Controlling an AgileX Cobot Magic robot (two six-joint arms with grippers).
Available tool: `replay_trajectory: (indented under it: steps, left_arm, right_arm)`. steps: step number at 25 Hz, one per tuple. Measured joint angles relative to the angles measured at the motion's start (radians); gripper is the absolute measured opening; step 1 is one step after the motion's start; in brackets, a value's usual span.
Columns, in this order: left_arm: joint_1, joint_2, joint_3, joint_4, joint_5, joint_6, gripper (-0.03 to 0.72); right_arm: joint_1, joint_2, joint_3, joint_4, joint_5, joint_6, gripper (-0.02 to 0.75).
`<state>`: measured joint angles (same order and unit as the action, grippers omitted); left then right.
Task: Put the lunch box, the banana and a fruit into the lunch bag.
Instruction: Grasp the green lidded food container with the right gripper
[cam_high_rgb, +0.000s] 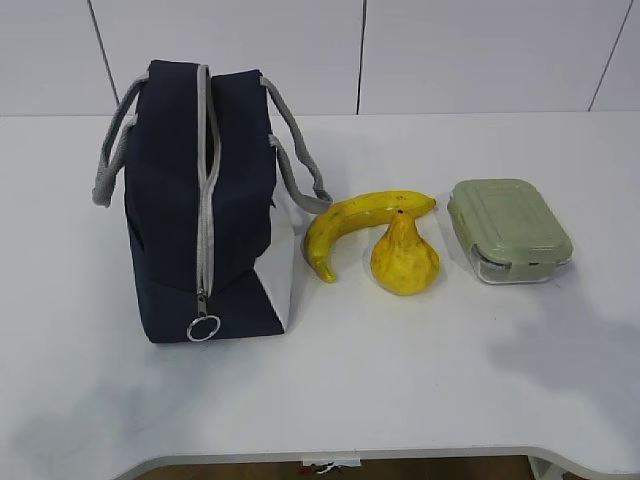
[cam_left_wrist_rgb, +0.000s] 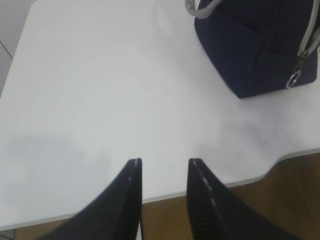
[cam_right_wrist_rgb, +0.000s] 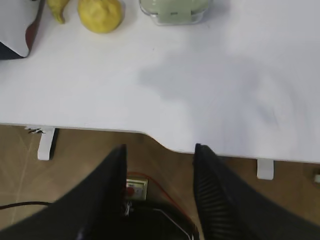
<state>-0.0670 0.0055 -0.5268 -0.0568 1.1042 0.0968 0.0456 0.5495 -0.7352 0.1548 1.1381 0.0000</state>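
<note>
The navy lunch bag stands at the left of the white table, its grey zipper run down to the ring pull. The banana lies to its right, with the yellow pear-shaped fruit touching it in front. The lunch box with the sage-green lid sits further right. Neither gripper shows in the exterior view. My left gripper is open and empty over the table's front edge, the bag at its upper right. My right gripper is open and empty, back off the front edge; the fruit, the banana tip and the lunch box lie far ahead.
The table's front edge has one wide cut-out in the middle with curved ends. Brown floor, a white table bracket and a floor socket with a red cable show below the right gripper. A panelled white wall stands behind the table.
</note>
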Motion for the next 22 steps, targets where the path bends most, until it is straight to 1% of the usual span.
replay_trajectory:
  steps: [4, 7, 14, 19, 22]
  left_arm:
    - [0.0, 0.0, 0.0, 0.0, 0.0, 0.0, 0.235]
    - [0.0, 0.0, 0.0, 0.0, 0.0, 0.0, 0.235]
    - [0.0, 0.0, 0.0, 0.0, 0.0, 0.0, 0.235]
    - [0.0, 0.0, 0.0, 0.0, 0.0, 0.0, 0.235]
    - [0.0, 0.0, 0.0, 0.0, 0.0, 0.0, 0.235]
  right_arm:
    - [0.0, 0.132, -0.005, 0.0, -0.004, 0.0, 0.363]
    - [0.0, 0.23, -0.034, -0.032, -0.013, 0.0, 0.362]
    - [0.0, 0.394, -0.163, -0.139, -0.062, 0.0, 0.363]
    - [0.0, 0.516, -0.255, -0.164, -0.082, 0.0, 0.358]
    - [-0.004, 0.582, -0.313, -0.168, -0.094, 0.0, 0.33]
